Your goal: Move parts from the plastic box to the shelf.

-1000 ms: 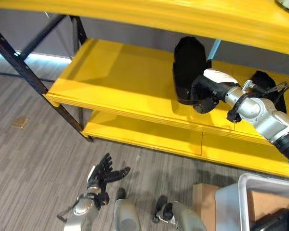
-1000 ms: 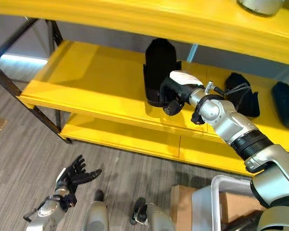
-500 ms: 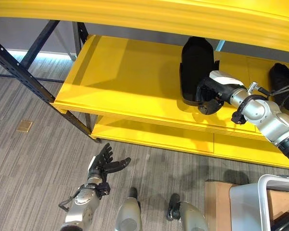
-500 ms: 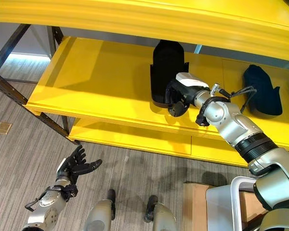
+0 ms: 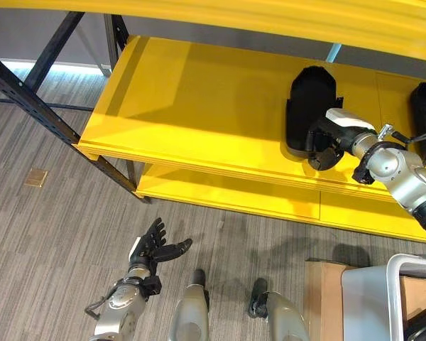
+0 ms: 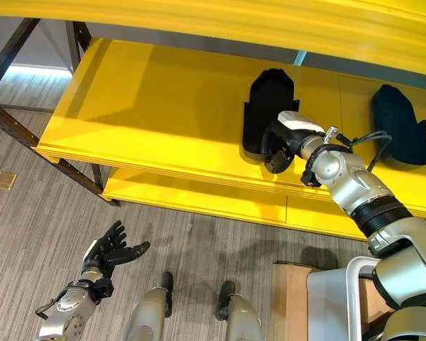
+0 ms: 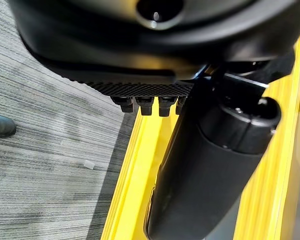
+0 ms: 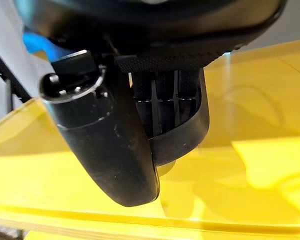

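We saw the right hand (image 6: 278, 145) pinching a black part (image 6: 264, 114) just above the shelf (image 6: 156, 106); the left hand (image 6: 112, 249) hung spread.

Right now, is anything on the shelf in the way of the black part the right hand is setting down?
Nothing visible is. The right hand grips the black part, which is still just above the shelf. Another black part sits apart, farther toward the robot's right.

"What kind of place is this?"

"A storeroom or workshop. See the big yellow shelf on black metal legs (image 5: 199, 106), black plastic parts (image 5: 309, 106) lying on it, and the grey striped carpet floor (image 5: 50, 241)."
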You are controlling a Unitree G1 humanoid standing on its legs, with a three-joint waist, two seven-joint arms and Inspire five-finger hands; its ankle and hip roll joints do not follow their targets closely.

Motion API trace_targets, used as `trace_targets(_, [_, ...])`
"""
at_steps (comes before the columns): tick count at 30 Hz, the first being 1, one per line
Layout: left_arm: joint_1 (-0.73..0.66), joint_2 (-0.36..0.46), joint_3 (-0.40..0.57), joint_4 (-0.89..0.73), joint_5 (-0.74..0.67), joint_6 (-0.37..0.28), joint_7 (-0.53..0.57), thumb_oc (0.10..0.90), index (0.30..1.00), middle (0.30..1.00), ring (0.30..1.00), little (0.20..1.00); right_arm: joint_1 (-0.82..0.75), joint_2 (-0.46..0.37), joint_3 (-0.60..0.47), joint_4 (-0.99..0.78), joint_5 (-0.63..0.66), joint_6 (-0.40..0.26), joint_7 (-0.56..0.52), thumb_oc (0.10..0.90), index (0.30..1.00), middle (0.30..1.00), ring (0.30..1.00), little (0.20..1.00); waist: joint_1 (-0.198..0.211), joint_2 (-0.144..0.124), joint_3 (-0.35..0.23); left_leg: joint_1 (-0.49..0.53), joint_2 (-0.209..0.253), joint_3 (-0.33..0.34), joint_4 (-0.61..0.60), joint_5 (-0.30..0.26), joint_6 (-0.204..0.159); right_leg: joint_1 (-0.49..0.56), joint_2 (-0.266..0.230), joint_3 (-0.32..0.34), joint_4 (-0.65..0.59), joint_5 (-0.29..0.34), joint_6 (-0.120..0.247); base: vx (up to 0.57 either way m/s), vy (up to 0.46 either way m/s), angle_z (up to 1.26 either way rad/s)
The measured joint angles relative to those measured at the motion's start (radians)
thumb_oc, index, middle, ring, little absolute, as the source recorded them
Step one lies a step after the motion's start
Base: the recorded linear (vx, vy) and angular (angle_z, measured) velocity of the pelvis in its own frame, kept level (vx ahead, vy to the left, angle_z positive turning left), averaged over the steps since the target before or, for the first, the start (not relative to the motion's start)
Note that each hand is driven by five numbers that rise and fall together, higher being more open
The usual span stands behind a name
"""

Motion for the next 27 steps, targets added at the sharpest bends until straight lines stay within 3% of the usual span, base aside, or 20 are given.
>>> trace_targets(6, [0.003,0.001,0.000,0.001,-0.001,-0.001,0.000,0.900,1.000,1.000,1.000,1.000,-0.011,0.005,0.002,0.050,-0.008,-0.005,-0.001,0.400,0.300,0.300,0.300,0.300,0.003,0.004,0.003,-0.011,-0.005,0.001,0.001,0.000,0.001,-0.012,-0.005,0.000,0.003,0.000,0.001,-0.01,0.004,0.02])
trace_targets(13, [0.000,0.000,-0.009,0.002,-0.003,-0.014,0.000,0.900,1.000,1.000,1.000,1.000,-0.108,0.007,0.030,0.161,-0.016,-0.005,-0.012,0.400,0.300,0.300,0.300,0.300,0.007,0.051,0.032,-0.029,-0.010,-0.001,0.016,0.000,0.002,-0.030,-0.014,0.000,0.023,-0.001,0.002,0.00,0.001,0.00])
trace_targets(27, [-0.001,0.000,-0.010,0.003,-0.011,-0.019,-0.002,0.900,1.000,1.000,1.000,1.000,-0.132,-0.047,0.043,0.156,-0.054,-0.026,-0.024,0.400,0.300,0.300,0.300,0.300,-0.011,0.068,0.049,-0.057,-0.022,-0.017,0.011,0.016,0.002,-0.063,-0.029,-0.011,0.052,-0.011,0.000,-0.01,-0.030,0.04])
